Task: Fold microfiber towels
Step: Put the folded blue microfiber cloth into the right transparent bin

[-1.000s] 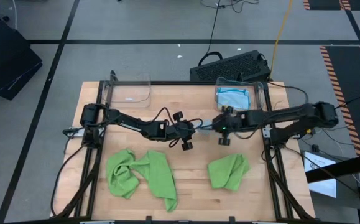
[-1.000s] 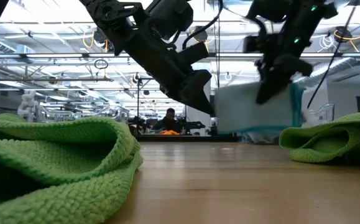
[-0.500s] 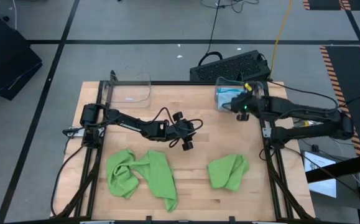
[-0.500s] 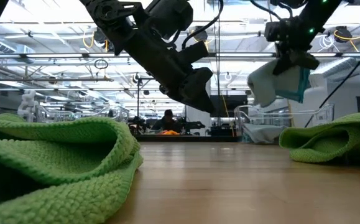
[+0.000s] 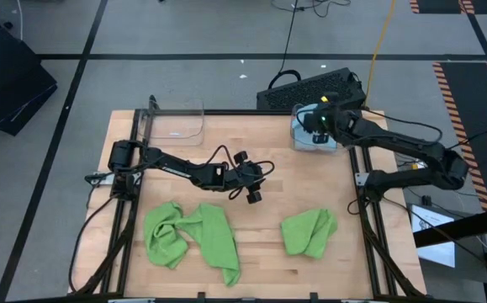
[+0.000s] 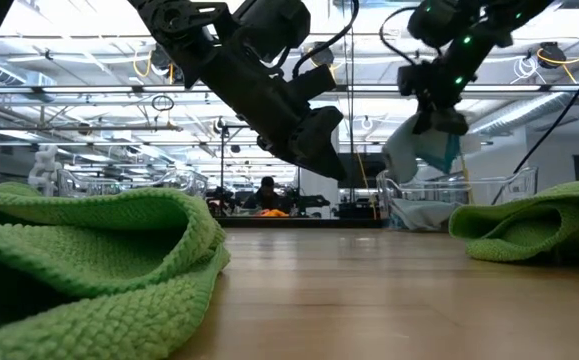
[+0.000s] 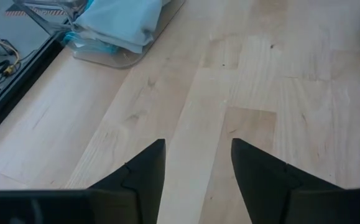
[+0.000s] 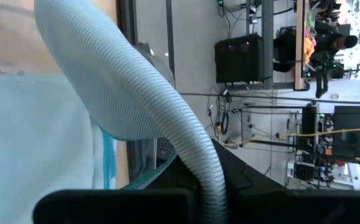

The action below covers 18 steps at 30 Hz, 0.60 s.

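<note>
My right gripper (image 5: pixel 314 124) is over the clear bin (image 5: pixel 299 143) at the table's far right corner, shut on a folded light blue towel (image 6: pixel 421 150) that hangs clear above the table. More light blue towels (image 7: pixel 122 25) lie in that bin. My left gripper (image 7: pixel 195 163) hovers open over bare wood at the table's middle (image 5: pixel 254 183), with nothing between its fingers. A crumpled lime green towel (image 5: pixel 189 237) lies at the near left. A smaller green towel (image 5: pixel 309 233) lies bunched at the near right. My right gripper pinches a rounded fold of the light blue towel (image 8: pixel 189 146) between its two fingers, several layers together. The fingers slant downward. The towel hangs below them (image 6: pixel 409 158), bunched and slack, lifted clear of the table and over the bin.
A second clear bin (image 5: pixel 177 123) stands at the far left corner. A black box (image 5: pixel 310 88) sits on the floor just beyond the far edge. Bare wood lies between the two green towels and along the table's middle.
My right gripper has carried the light blue towel from the table's middle toward the far right corner, rising and turning as it went. It now hangs over the right bin. The towel has gone from a spread, upright sheet to a bunched hanging bundle.
</note>
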{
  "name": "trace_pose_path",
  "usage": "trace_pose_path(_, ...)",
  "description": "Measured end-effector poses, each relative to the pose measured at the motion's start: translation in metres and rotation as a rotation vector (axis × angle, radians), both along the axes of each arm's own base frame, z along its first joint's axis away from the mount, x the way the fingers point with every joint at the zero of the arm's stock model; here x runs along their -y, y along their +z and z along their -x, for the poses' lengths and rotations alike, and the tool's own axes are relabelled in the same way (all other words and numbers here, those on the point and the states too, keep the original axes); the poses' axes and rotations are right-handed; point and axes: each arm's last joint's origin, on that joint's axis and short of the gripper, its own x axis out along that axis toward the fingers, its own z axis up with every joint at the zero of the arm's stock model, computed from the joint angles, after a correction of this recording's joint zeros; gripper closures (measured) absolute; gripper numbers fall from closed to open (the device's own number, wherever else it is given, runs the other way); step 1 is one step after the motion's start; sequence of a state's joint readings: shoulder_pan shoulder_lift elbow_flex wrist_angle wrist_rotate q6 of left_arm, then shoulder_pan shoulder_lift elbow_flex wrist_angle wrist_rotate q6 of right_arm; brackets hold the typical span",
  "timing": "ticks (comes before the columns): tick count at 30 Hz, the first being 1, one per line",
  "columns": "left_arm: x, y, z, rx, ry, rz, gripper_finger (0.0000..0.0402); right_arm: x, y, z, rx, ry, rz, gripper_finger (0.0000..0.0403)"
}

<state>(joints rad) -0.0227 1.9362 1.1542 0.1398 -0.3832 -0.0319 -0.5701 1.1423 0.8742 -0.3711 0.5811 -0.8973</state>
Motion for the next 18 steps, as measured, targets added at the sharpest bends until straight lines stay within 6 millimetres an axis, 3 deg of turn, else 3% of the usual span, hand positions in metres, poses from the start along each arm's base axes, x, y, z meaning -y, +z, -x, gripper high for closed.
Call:
trace_pose_path(7,0.000,0.000,0.000,0.000,-0.001,0.000,0.0218,0.021,-0.015,-0.011,-0.025,-0.017,0.005,0.0394)
trace_pose_path(18,0.002,0.000,0.000,-0.004,-0.012,-0.008,0.0218,0.019,-0.052,-0.010,-0.133,0.066,-0.037,0.0394)
